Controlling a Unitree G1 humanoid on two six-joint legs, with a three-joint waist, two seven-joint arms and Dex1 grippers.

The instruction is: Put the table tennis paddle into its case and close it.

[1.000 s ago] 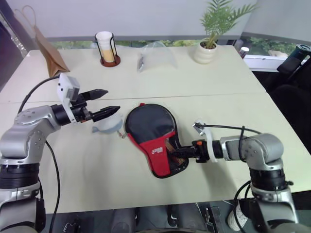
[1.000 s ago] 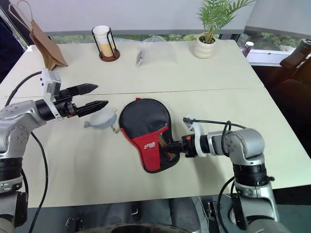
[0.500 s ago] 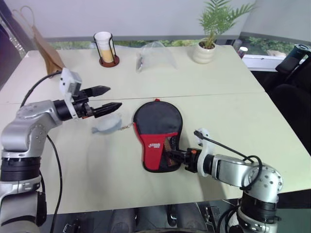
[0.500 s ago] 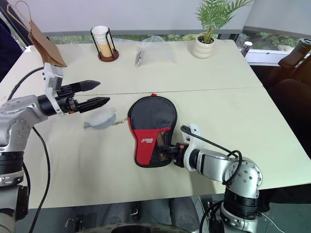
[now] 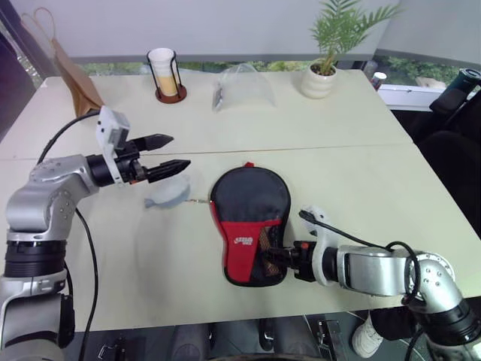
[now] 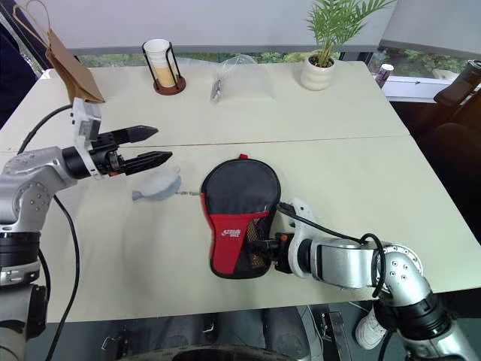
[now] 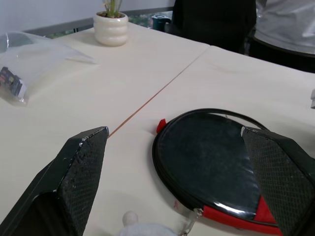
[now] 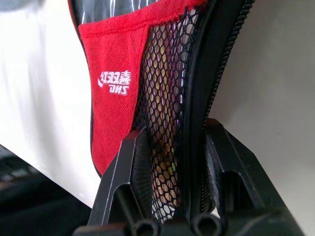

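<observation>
Nearest me, my right gripper (image 6: 272, 246) is clamped on the handle end of the case (image 6: 239, 214), its two fingers (image 8: 129, 172) pinching the mesh window and the piped rim. Through the mesh I catch tan and red that I take for the handle of the table tennis paddle (image 8: 165, 147), so I judge the paddle is already inside, though the mesh hides too much to be sure. What's left is the zip: the teeth beside my fingers look unjoined, so closing isn't done.

The case lies flat near the table's (image 5: 361, 173) near edge, with little margin behind my right wrist. Farther out, my left gripper (image 5: 176, 153) hovers spread wide above a small grey plush toy (image 5: 168, 194) just beside the case's round end. Beyond, open tabletop runs to a cup holder (image 5: 165, 74), plastic bag (image 5: 240, 83) and potted plant (image 5: 325, 71), well apart.
</observation>
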